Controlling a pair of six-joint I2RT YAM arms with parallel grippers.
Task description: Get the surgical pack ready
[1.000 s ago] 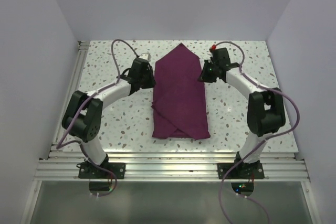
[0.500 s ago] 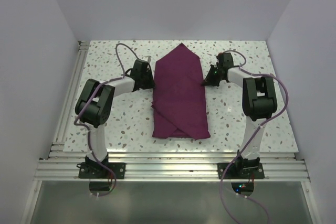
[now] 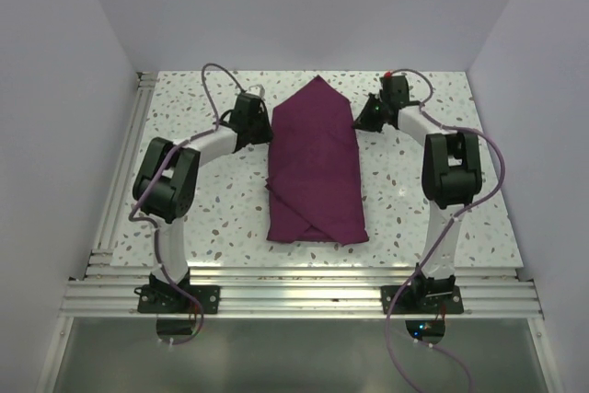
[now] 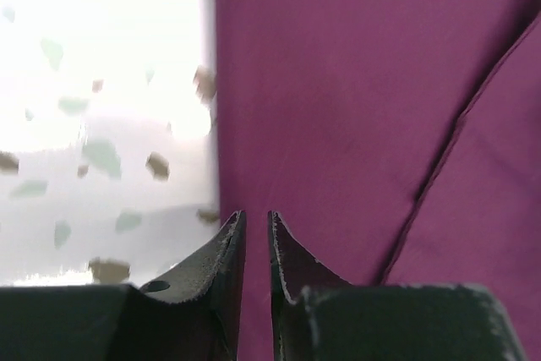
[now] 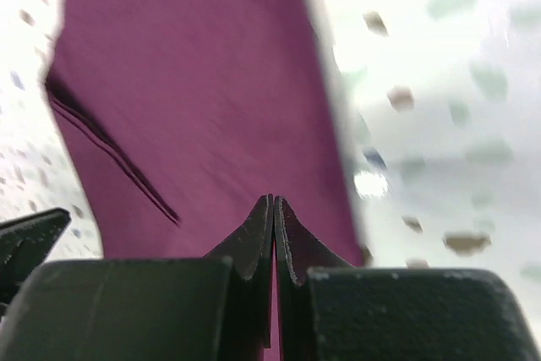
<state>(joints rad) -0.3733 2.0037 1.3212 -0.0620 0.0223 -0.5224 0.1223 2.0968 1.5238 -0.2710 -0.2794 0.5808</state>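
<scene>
Set against the view from half a second ago, both arms have reached further toward the back of the white, speckled tabletop (image 3: 414,190). The left gripper (image 3: 267,124) has slid along the left edge of the surgical pack (image 3: 315,167), a plum-maroon fabric drape folded into a long bundle. The right gripper (image 3: 360,121) has done the same along the right edge. A small red mark (image 3: 392,73) on the right wrist has come into sight. A full second ago both elbows sat lower and wider; they are now drawn in and raised.

The pack has not shifted. It lies flat in the middle of the table between the two arms. Its far end comes to a point, and its near end is squared off with two flaps crossing on a slant.

In the left wrist view, the left gripper (image 4: 256,226) has its dark fingers a narrow slit apart. The maroon of the pack (image 4: 355,107) shows through the gap, and the tips sit just inside the cloth's left edge, where it meets the table (image 4: 101,124).

In the right wrist view, the right gripper (image 5: 273,205) has its fingers pressed tight together. They sit low over the pack (image 5: 194,99), just inside its right edge, with the table (image 5: 423,82) bright beyond. We cannot tell whether any cloth is caught between those tips.

A ribbed aluminium rail (image 3: 304,292) runs along the near edge of the table, under the arm bases.
</scene>
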